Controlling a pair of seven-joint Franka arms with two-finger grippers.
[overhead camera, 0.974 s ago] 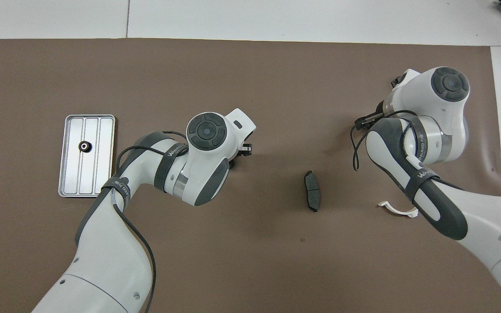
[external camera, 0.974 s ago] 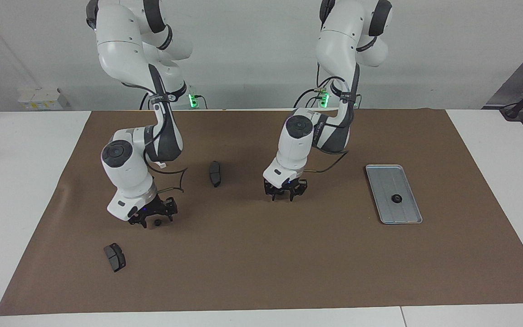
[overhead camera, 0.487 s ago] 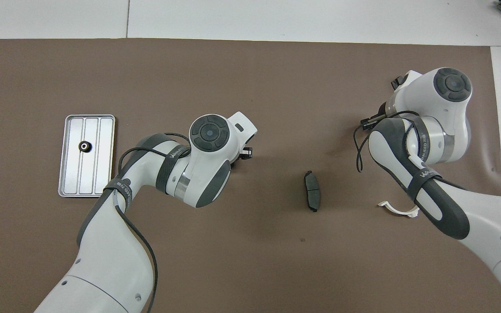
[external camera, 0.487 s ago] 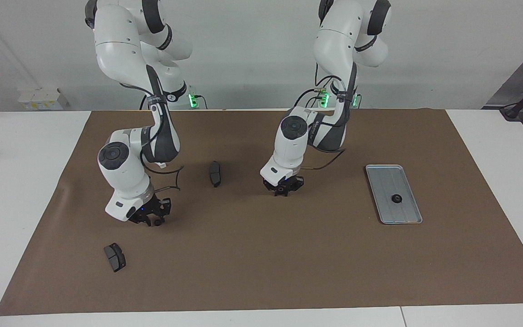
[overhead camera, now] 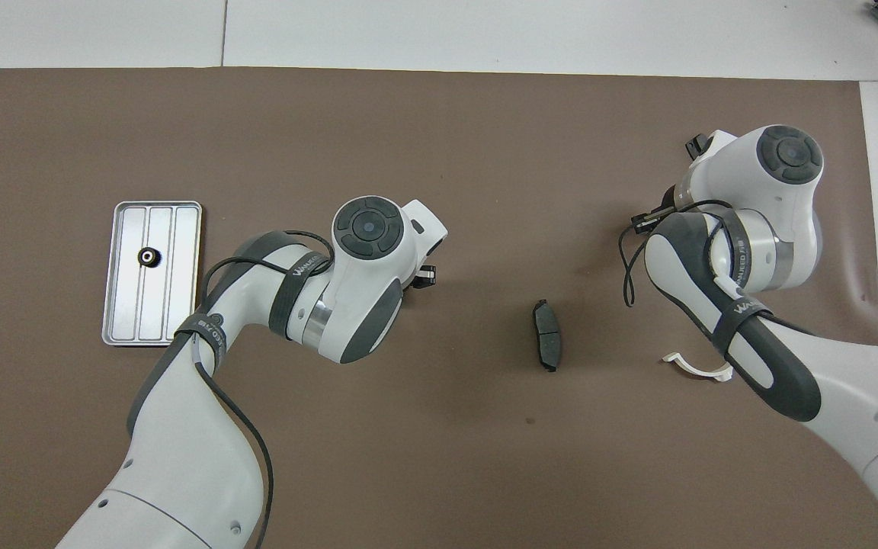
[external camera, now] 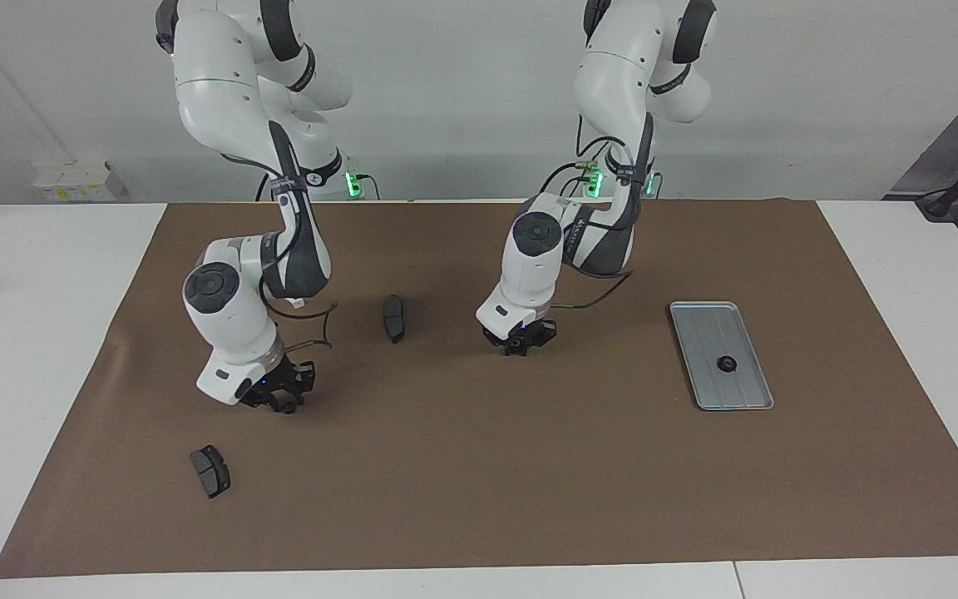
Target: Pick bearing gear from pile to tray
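My right gripper (external camera: pixel 283 405) is low over the mat toward the right arm's end, closing on a tiny black round gear (external camera: pixel 288 408). In the overhead view its own wrist hides the gear. My left gripper (external camera: pixel 520 347) is down near the mat at the middle, with its fingers partly closed; nothing shows between them. It also shows in the overhead view (overhead camera: pixel 425 274). The silver ridged tray (external camera: pixel 708 333) lies toward the left arm's end with one black gear (external camera: pixel 727 363) in it. The tray (overhead camera: pixel 176 290) and that gear (overhead camera: pixel 149 257) also show in the overhead view.
One dark grey curved pad (external camera: pixel 394 318) lies between the two grippers and also shows in the overhead view (overhead camera: pixel 546 335). Another pad (external camera: pixel 210 471) lies farther from the robots than my right gripper. A white half-ring bracket (overhead camera: pixel 698 371) lies beside the right forearm. A brown mat (external camera: pixel 479 482) covers the table.
Both grippers went from open to partly closed. The right one began closing on the small gear and went down a little. The left one drew slightly toward the robots.
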